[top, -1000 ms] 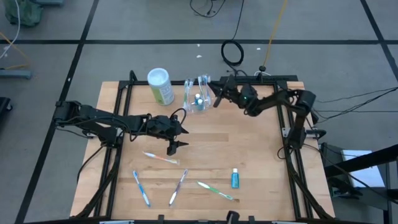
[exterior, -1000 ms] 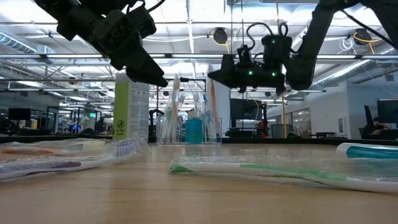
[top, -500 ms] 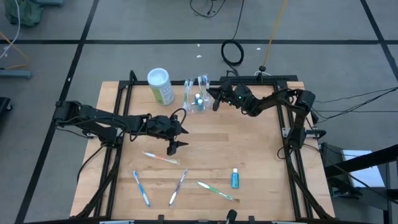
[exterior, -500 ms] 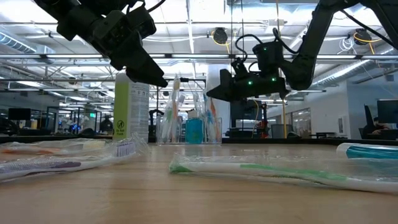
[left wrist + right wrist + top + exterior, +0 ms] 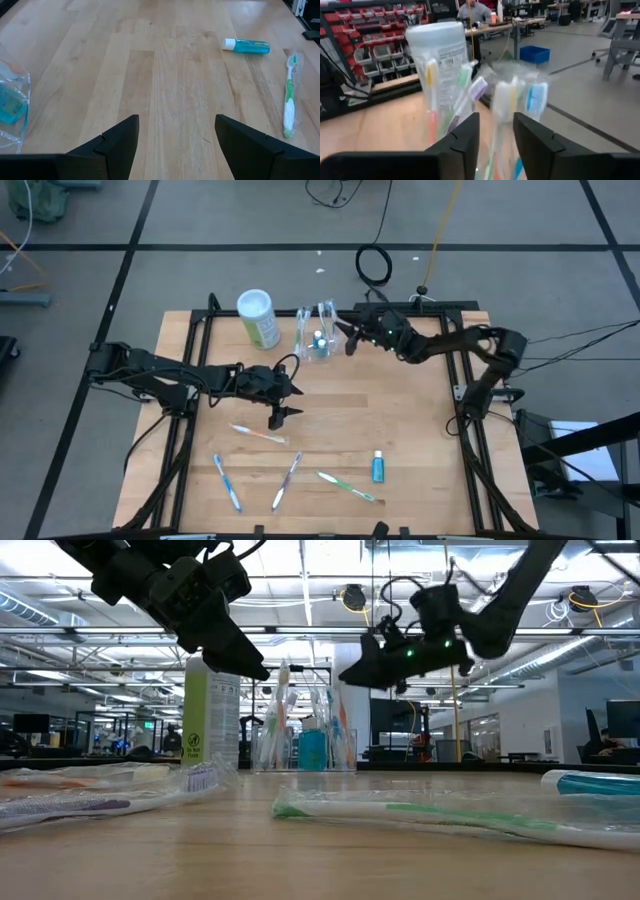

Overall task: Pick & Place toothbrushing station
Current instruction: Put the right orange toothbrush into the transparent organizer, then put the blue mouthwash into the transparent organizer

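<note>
The toothbrushing station (image 5: 318,338) is a clear plastic holder standing on its base at the table's far middle, with several toothbrushes and a blue tube upright in it. It also shows in the low view (image 5: 300,745) and close ahead in the right wrist view (image 5: 490,105). My right gripper (image 5: 347,338) is open just right of the holder's top, its fingertips slanting down toward it (image 5: 345,675); I cannot tell whether it touches. My left gripper (image 5: 291,402) is open and empty above the table's middle.
A green canister with a white lid (image 5: 258,318) stands left of the holder. Wrapped toothbrushes (image 5: 258,434) (image 5: 227,482) (image 5: 347,486) and a blue tube (image 5: 378,466) lie on the near half of the table. A person shows in the room far behind (image 5: 475,10).
My right gripper has gone a little toward the holder, dipped, then tipped so that its wrist stands higher and its fingertips slant down at the holder's top. The holder has stayed in place.
</note>
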